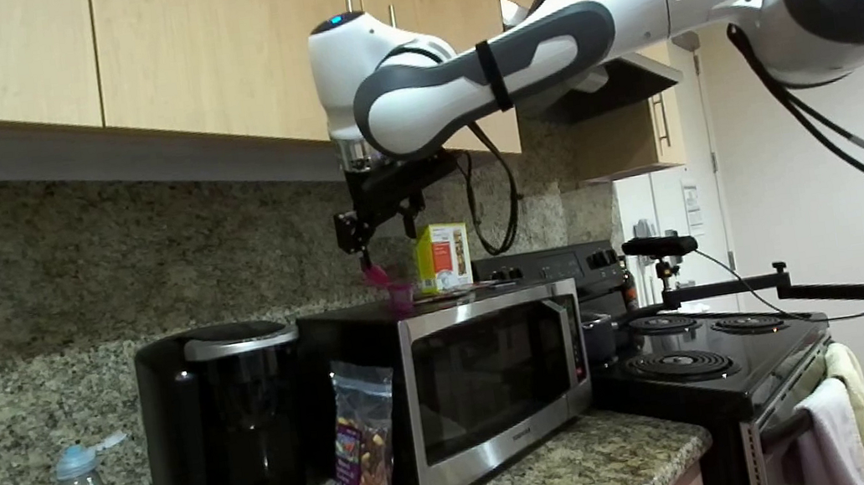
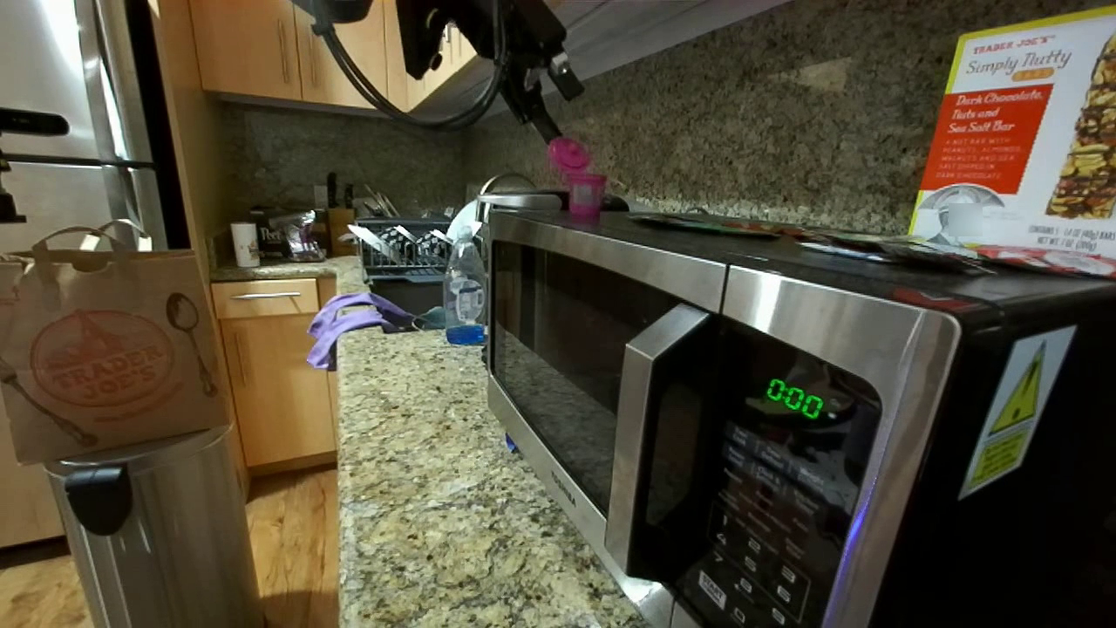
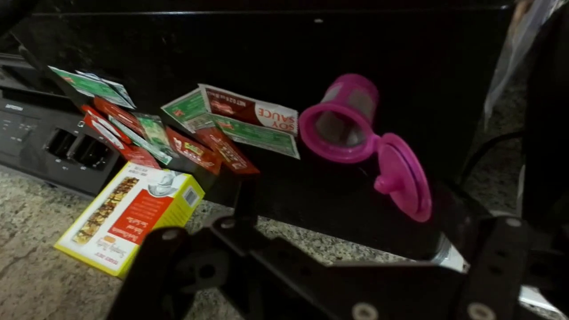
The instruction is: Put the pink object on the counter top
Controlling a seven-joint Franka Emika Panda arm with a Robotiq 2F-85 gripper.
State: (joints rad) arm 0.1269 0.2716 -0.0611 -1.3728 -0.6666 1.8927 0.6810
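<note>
The pincer [image 1: 389,247] stands with jaws apart, holding nothing. Below it, the pink cup [image 2: 586,195] rests upright on the microwave [image 1: 494,382]. Judged step: approach to grasp. Next move calls for lowering squarely to the cup before closing.

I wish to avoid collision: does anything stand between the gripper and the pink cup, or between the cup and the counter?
Between gripper and pink cup only the cup's open lid rises. Toward the counter, the microwave under the cup stands in the way: its front edge likely must be cleared.
</note>
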